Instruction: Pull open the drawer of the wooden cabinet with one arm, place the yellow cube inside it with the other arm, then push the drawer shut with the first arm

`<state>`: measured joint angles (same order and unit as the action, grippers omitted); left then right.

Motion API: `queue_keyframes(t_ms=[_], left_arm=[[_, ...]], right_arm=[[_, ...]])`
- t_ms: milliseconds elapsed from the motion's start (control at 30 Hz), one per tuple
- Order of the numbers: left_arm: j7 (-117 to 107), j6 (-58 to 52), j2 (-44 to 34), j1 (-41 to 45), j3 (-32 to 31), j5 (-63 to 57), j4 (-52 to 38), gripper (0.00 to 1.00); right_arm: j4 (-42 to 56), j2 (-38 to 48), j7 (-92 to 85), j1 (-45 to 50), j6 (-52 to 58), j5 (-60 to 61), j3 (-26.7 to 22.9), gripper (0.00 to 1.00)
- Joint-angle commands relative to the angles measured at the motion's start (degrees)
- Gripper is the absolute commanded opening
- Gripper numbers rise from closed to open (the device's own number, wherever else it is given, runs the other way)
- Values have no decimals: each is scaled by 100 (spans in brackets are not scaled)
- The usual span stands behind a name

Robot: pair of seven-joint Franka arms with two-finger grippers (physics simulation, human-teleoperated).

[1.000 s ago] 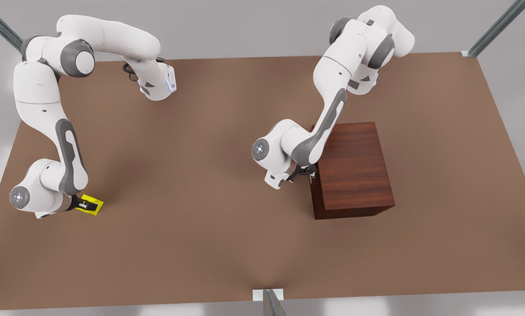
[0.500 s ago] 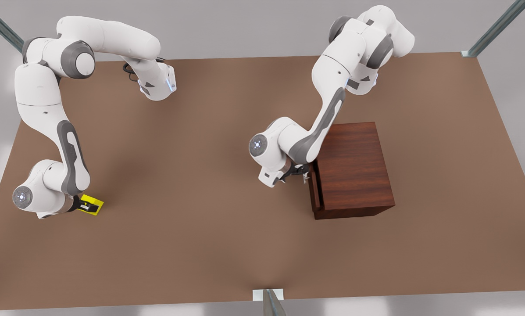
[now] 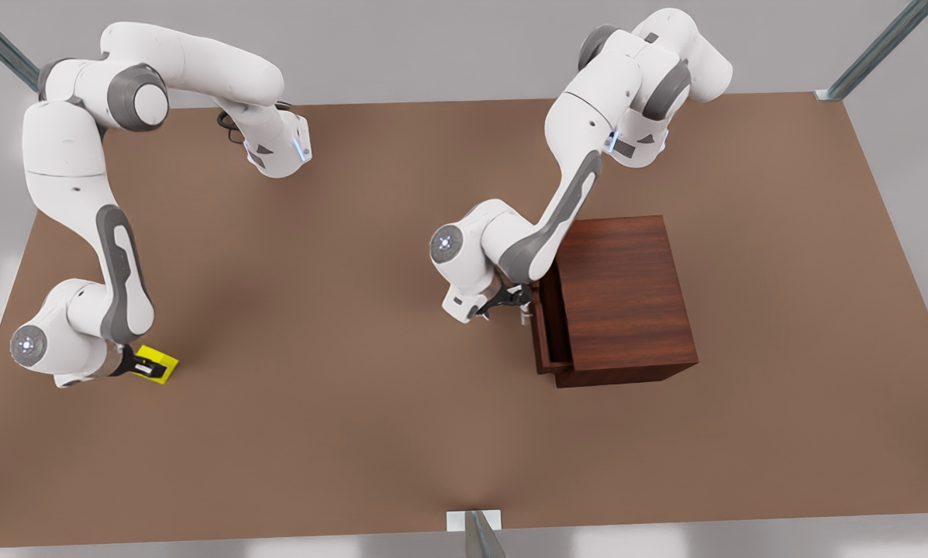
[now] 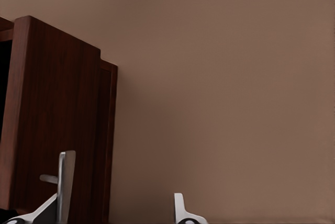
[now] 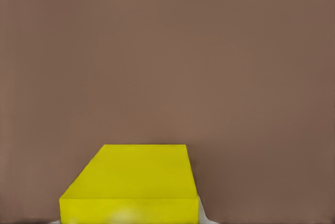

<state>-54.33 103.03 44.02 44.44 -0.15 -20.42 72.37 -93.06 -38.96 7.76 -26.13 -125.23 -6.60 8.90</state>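
We keep left gripper (image 3: pixel 519 304), jaws open, one finger hooked behind handle (image 4: pixel 62 181), pulling drawer (image 3: pixel 544 329) straight; right gripper (image 3: pixel 144 369) jaws grasp cube (image 3: pixel 159 364).

The brown table (image 3: pixel 370 434) carries the wooden cabinet (image 3: pixel 626 302) and the yellow cube (image 3: pixel 160 362)

drawer (image 3: pixel 545 329) interior shadowed, right hand (image 3: pixel 139 369) fingers' grip unclear

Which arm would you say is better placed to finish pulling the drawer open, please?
Left. Its hand is at the handle of the partly open drawer. The right hand is far across the table at the yellow cube.
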Motion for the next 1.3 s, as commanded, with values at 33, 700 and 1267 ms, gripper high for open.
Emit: queue_keyframes(t_ms=[33,700,1267], left_arm=[[-43,112,-8,12,6,-6,-3,100],[-183,411,-8,161,-82,3,-47,100],[-113,-222,-122,249,-223,205,-460,100]], right_arm=[[157,117,384,2,578,-43,129,64],[1844,784,1025,46,3602,-52,1131,65],[1844,776,1175,64,3593,-61,1149,66]])
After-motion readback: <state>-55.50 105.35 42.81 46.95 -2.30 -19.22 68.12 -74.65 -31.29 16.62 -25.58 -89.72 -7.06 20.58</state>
